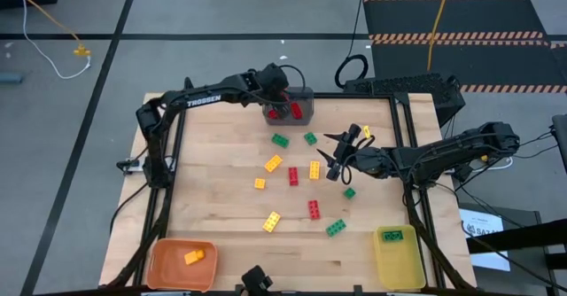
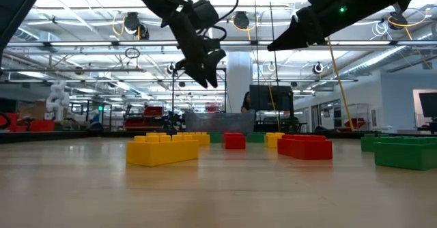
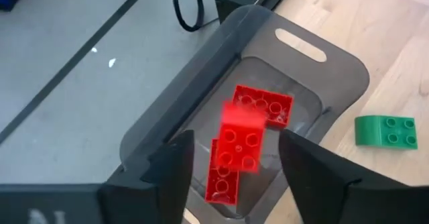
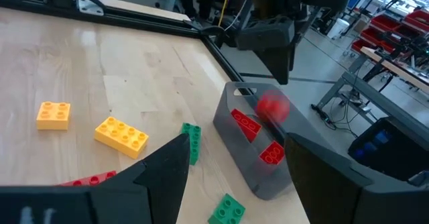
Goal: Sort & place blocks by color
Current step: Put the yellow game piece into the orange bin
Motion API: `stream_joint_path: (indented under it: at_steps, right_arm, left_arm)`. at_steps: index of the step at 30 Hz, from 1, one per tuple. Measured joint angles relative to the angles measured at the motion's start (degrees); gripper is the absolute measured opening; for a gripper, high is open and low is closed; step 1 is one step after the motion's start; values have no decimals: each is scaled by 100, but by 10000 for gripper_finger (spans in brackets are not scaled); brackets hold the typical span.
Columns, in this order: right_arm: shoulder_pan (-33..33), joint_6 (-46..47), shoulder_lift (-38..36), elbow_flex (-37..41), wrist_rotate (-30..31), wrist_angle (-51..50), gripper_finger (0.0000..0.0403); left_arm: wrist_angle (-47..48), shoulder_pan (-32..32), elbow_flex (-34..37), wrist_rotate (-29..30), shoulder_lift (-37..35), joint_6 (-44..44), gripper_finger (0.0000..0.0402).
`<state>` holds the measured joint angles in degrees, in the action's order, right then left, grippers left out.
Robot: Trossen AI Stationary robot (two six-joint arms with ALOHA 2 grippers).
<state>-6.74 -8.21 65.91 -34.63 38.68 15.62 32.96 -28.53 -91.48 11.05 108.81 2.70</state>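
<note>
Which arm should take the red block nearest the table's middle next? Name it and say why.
Right. The right hand hangs open and empty over mid-table, close to that red block; the left hand is open above the gray bin at the far edge, farther off.

A: Where were the cams?

B: High one sat overhead, facing straight down, far enough to take in the whole table (image 1: 221,243) & both arms. Low one sat at tabletop level, looking flat across the wood into the room, v. close to the nearest yellow block (image 2: 162,150).

A: Wrist cams?

B: Left one looked down from close above into the gray bin (image 3: 268,83). Right one faced across the table toward that same gray bin (image 4: 258,163), from farther off.

A: Overlap?

B: Both wrist views & the high view shared the bin (image 1: 289,110); the green block (image 3: 385,131) beside it showed in both wrist views too (image 4: 191,142).
</note>
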Motion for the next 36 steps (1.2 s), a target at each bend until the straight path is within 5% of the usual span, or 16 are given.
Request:
stream_joint_path:
  at_steps: [9,16,21,29,36]
  right_arm:
    - [0,0,0,0,-2,0,233]
    - [0,0,0,0,-2,-101,233]
    - [0,0,0,0,-2,-132,233]
    - [0,0,0,0,-2,-83,233]
    - [-7,42,0,0,-2,-96,233]
  left_arm:
    - [130,68,0,-99,-27,49,289]
    - [616,479,-9,-535,-271,503,279]
    - [1738,982,-2,-553,-240,-205,257]
    - [2746,1551,0,-551,-209,1220,234]
    - [2577,1748,55,-549,-94,2611,232]
